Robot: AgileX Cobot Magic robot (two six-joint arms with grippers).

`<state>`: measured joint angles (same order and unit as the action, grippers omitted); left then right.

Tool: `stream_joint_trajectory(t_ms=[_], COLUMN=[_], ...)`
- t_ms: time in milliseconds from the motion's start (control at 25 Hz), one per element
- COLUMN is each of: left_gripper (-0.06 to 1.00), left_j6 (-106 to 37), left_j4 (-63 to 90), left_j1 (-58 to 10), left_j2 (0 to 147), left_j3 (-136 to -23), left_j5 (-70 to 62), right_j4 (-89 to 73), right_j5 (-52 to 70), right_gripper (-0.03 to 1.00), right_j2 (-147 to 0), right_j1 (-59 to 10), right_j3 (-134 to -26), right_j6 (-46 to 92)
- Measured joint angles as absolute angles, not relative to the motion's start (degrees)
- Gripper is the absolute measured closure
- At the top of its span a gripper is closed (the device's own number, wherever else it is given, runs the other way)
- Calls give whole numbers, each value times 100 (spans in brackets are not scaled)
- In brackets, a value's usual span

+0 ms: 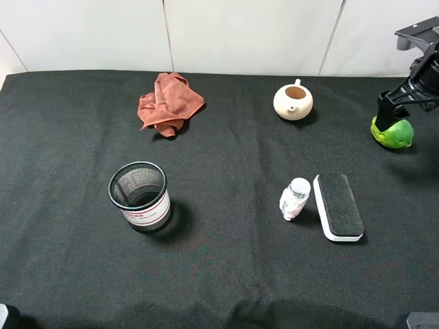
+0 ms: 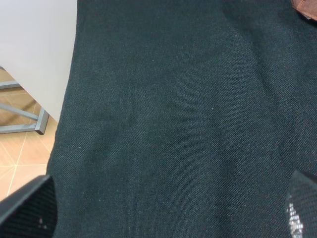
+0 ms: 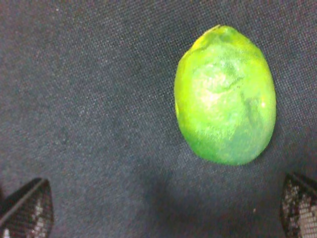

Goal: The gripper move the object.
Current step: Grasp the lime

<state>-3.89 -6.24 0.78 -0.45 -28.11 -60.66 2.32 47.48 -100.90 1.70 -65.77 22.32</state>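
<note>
Bright green lime (image 3: pixel 225 96), black cloth (image 1: pixel 226 274)

The right gripper (image 3: pixel 162 212) is held pointing downward, its 2 fingers spread wide. The left gripper (image 2: pixel 163 212) is likewise held wide apart.

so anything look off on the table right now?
Minor only. The bottle stands upright beside the eraser. The teapot has no lid on, and the cloth is bunched up. No spills or damage visible; the lime looks intact.
</note>
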Motion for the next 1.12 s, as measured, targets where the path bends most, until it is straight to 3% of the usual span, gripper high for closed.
stream_joint_trajectory(t_ms=[360, 720, 1120], left_gripper=[-3, -3, -3], left_j6=[-389, -389, -389], left_j4=[-624, -624, -624], left_j1=[78, 78, 78], left_j2=[-45, -45, -45], left_j3=[-2811, -2811, -2811], left_j5=[-6066, -6066, -6066], right_j4=[402, 225, 52], right_j5=[4763, 4701, 4394], right_gripper=[27, 27, 27], right_j2=[-10669, -11084, -11424], right_j1=[217, 702, 729], right_j3=[-7148, -7211, -7211], right_j6=[2249, 2313, 2557])
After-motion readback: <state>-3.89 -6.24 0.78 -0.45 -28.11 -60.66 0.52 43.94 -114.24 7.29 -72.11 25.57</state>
